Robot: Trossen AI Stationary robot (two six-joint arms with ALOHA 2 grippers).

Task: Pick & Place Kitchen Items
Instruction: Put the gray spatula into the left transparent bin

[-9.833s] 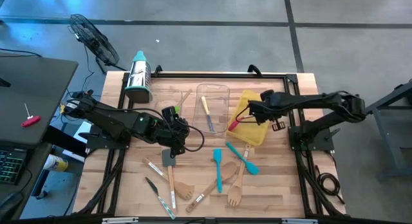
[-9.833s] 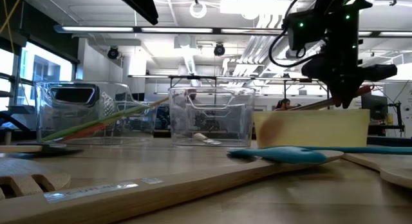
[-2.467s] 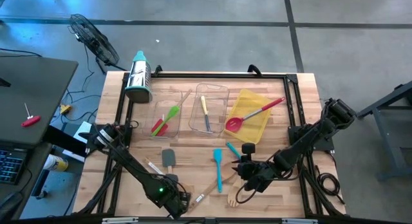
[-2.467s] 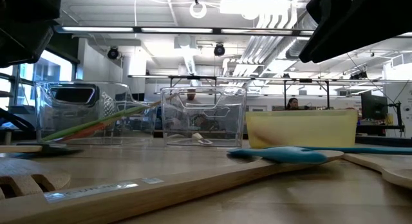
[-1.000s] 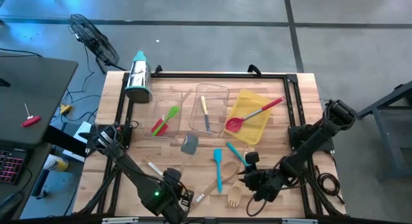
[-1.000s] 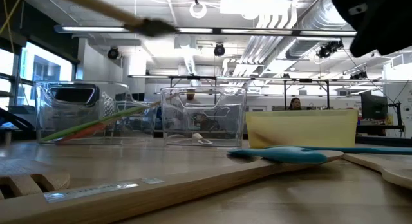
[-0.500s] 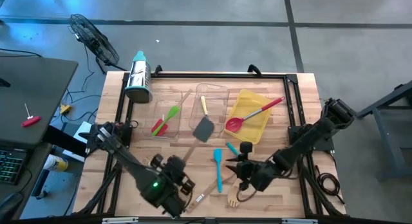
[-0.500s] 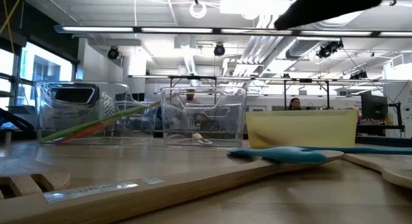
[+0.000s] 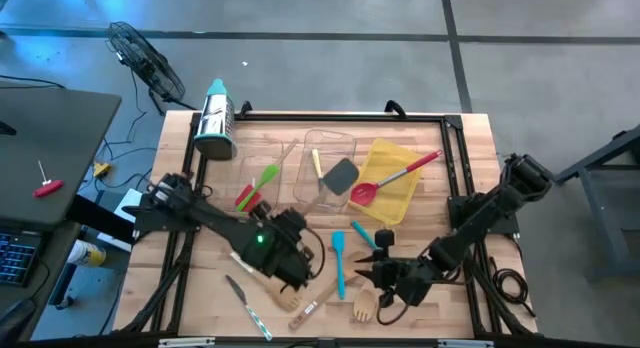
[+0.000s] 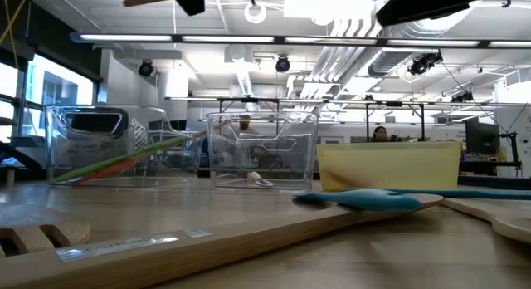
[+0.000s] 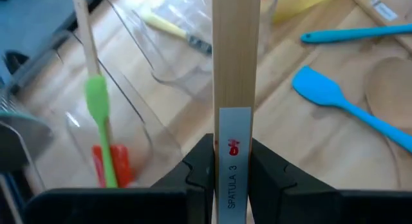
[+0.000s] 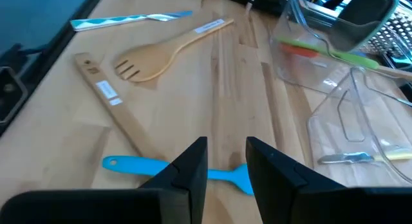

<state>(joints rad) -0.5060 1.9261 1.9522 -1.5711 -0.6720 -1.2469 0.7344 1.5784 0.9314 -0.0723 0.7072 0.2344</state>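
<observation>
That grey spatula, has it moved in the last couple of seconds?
Yes. The grey spatula, held by the left pincer, went from the table's near side up to over the middle clear bin.

The wooden tabletop (image 9: 215, 288) carries two clear bins (image 9: 330, 146), a yellow bin (image 9: 400, 193), teal spatulas (image 9: 339, 260), wooden forks (image 9: 364, 308) and a knife (image 9: 246, 305).

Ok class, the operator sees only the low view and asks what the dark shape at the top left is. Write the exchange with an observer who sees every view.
Observer: It's the left gripper's fingertips. The grey spatula is there too, with its head over the clear bin next to the yellow bin.
Operator: Is the spatula held?
Observer: Yes, the left gripper is clamped on its wooden handle.
Operator: And the right gripper?
Observer: The right gripper is open and empty, above a teal spatula.
</observation>
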